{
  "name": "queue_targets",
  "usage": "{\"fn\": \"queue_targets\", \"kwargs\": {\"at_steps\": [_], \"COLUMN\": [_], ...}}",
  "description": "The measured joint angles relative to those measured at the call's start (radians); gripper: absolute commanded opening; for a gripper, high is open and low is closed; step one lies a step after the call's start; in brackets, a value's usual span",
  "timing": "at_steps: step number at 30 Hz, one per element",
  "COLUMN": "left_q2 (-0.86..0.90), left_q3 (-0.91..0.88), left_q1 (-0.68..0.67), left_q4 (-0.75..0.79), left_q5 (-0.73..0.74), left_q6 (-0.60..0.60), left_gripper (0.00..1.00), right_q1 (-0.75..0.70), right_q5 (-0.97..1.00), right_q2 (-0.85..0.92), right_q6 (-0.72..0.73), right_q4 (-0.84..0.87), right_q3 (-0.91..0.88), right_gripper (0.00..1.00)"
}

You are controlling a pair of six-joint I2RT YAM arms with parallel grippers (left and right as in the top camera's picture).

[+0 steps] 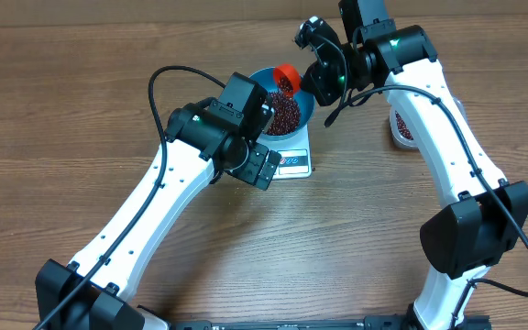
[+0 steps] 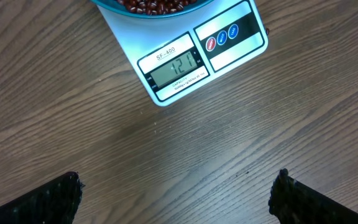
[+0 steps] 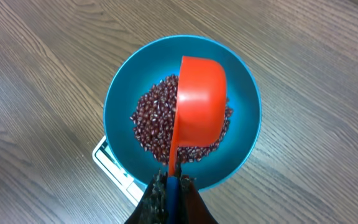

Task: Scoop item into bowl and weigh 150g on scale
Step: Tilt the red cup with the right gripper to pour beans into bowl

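Observation:
The blue bowl (image 1: 305, 112) stands on the white scale (image 1: 293, 165) and holds a layer of dark red-brown beans (image 1: 285, 115). My right gripper (image 3: 174, 183) is shut on the handle of an orange scoop (image 3: 201, 106). The scoop hangs tipped over the beans (image 3: 151, 118), its rounded back toward the camera, inside the bowl's rim (image 3: 120, 93). In the overhead view the scoop (image 1: 287, 80) is at the bowl's far edge. My left gripper (image 2: 178, 180) hovers open above bare table just in front of the scale (image 2: 229, 56), whose display (image 2: 176, 65) is lit.
A clear tub with more beans (image 1: 403, 128) sits at the right, partly hidden behind the right arm. The left arm's wrist (image 1: 236, 124) lies close against the bowl's left side. Black cables loop above both arms. Wooden tabletop all round.

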Motion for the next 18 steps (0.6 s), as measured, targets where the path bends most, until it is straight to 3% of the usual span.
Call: {"fn": "queue_targets", "kwargs": {"at_steps": [11, 18], "left_q2": [0.0, 0.0], "left_q3": [0.0, 0.0], "left_q1": [0.0, 0.0], "left_q4": [0.0, 0.0], "left_q5": [0.0, 0.0], "left_q6": [0.0, 0.0], "left_gripper": [1.0, 1.0], "right_q1": [0.0, 0.014], "right_q5": [0.003, 0.005], "right_q2": [0.0, 0.0], "right_q6": [-0.008, -0.109], "right_q4": [-0.01, -0.06], "right_q3": [0.0, 0.0], "right_gripper": [0.04, 0.04]}}
